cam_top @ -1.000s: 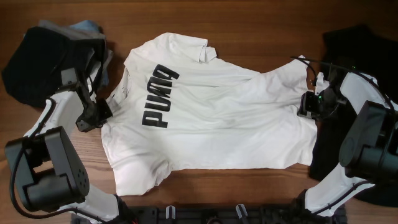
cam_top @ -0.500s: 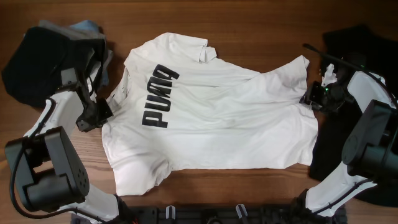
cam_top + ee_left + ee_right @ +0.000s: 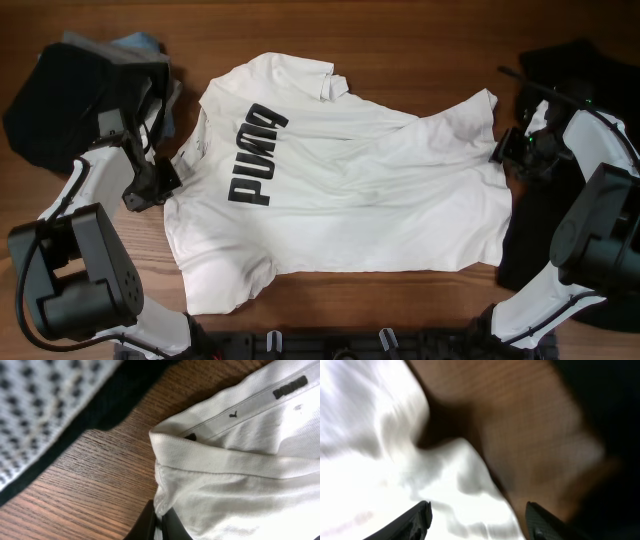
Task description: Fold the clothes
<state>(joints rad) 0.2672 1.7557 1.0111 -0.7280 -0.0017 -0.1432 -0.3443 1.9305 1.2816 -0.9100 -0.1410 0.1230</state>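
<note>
The white T-shirt (image 3: 350, 180) with black "PUMA" lettering lies spread face up across the wooden table, neck end to the left. My left gripper (image 3: 163, 181) is shut on the shirt's edge near the collar. In the left wrist view the jaws (image 3: 160, 524) pinch a fold of the white fabric (image 3: 240, 485). My right gripper (image 3: 498, 153) hovers at the shirt's right edge, open. In the blurred right wrist view its fingers (image 3: 420, 517) stand wide apart over the white cloth (image 3: 370, 460), holding nothing. A plain black garment (image 3: 580, 75) lies under the right arm.
A pile of dark, grey and blue fabric (image 3: 65, 95) sits at the table's upper left, behind the left arm. It shows as a dotted mesh cloth (image 3: 40, 410) in the left wrist view. Bare wood (image 3: 400, 30) runs along the far side.
My right gripper has moved slightly toward the far side of the table with its jaws open. The hem corner lies about where it was. The left arm has not moved.
</note>
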